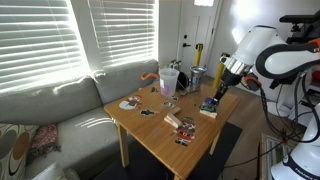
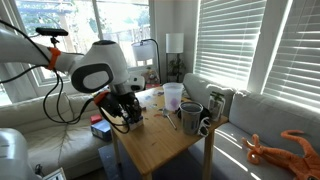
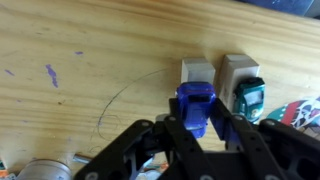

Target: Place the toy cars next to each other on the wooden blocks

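Observation:
In the wrist view my gripper (image 3: 197, 118) is shut on a blue toy car (image 3: 194, 106) and holds it over the near end of a pale wooden block (image 3: 196, 71). A second pale wooden block (image 3: 236, 68) lies just beside it, with a teal toy car (image 3: 250, 97) resting on its near end. In an exterior view the gripper (image 1: 213, 98) hangs low over the blocks (image 1: 208, 110) near the table's edge. In an exterior view the gripper (image 2: 127, 112) hides the cars and blocks.
On the wooden table (image 1: 160, 135) stand a white cup (image 1: 168, 82), a grey mug (image 2: 190, 117) and a metal tumbler (image 1: 198, 76). Red-and-white striped items (image 1: 184, 126) lie near the front. A grey sofa (image 1: 50, 110) runs alongside the table. A lamp (image 2: 145, 50) stands behind.

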You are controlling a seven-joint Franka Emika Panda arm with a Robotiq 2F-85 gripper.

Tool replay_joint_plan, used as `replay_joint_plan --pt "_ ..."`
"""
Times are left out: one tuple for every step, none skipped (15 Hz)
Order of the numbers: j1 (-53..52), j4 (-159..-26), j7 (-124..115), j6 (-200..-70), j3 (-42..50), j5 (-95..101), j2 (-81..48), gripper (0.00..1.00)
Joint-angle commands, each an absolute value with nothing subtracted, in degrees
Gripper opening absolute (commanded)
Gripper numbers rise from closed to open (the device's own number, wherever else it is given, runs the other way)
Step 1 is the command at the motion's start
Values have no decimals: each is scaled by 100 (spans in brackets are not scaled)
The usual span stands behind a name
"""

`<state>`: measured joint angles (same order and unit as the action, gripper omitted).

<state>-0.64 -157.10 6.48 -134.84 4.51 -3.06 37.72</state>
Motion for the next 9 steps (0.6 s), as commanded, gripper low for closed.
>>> replay_joint_plan --pt "-149 -15717 784 -13462 562 -447 3832 10" --pt "-153 -15717 785 -13454 567 -447 3825 10" --pt "-159 -15716 783 -13447 570 -453 3818 10" --pt "-163 -15710 775 -13438 568 -457 3800 10" --pt "-166 -15700 769 -13416 569 -467 3786 10" --pt "-166 -15701 770 -13414 570 -470 3784 10" --pt "-166 -15703 767 -13411 575 -479 3783 10" --pt "-167 -15704 769 -13404 576 -481 3785 10" --pt "-171 -15706 767 -13403 578 -491 3788 10"
